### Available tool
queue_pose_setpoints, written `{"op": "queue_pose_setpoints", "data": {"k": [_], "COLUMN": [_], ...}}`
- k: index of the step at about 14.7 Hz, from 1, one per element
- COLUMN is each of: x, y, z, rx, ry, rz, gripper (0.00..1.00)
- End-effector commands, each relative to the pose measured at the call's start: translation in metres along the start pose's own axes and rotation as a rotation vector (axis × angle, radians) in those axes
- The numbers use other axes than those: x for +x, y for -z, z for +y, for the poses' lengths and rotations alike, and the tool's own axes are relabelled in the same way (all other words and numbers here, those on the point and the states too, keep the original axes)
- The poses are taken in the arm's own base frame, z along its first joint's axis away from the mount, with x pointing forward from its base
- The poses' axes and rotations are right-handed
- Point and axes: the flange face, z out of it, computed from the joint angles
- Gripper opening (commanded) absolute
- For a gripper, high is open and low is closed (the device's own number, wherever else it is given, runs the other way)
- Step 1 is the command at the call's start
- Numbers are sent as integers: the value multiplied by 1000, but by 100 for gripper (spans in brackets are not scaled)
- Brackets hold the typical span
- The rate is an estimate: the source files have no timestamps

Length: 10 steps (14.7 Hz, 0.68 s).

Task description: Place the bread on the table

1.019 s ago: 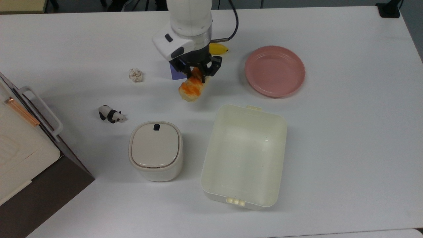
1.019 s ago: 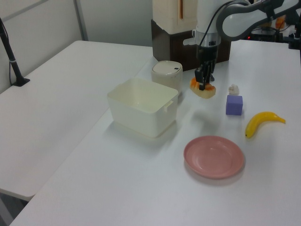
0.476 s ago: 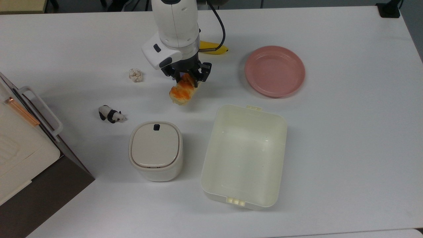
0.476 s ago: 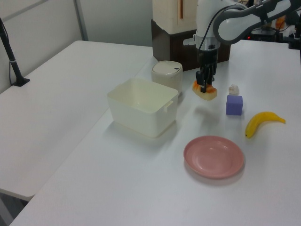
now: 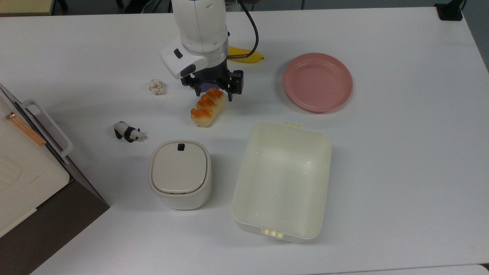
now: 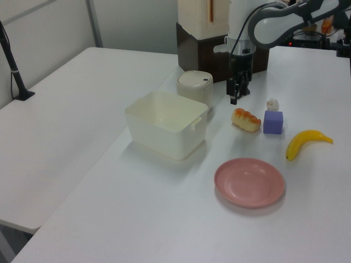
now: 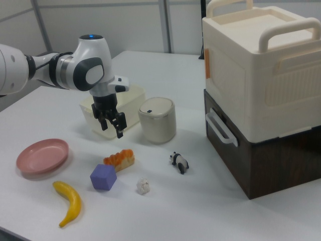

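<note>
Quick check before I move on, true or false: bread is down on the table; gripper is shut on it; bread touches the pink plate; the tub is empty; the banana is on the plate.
1. The bread lies on the table. True.
2. The gripper is shut on it. False: open, above the bread.
3. Bread touches the pink plate. False: well apart.
4. The tub is empty. True.
5. The banana is on the plate. False: on the table.
</note>
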Motion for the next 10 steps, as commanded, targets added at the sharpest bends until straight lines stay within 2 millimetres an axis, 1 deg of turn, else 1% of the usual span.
{"op": "queue_pose_setpoints", "data": {"k": [1,5,8,10], "x": [8,15,18,18], "y": [23,48,65,88], "z": [6,7,13,14], "rx": [7,17,21,27], "ry": [3,-6,-19,-56], "rz": [39,84,113,128], "gripper": [99,100,100,100]}}
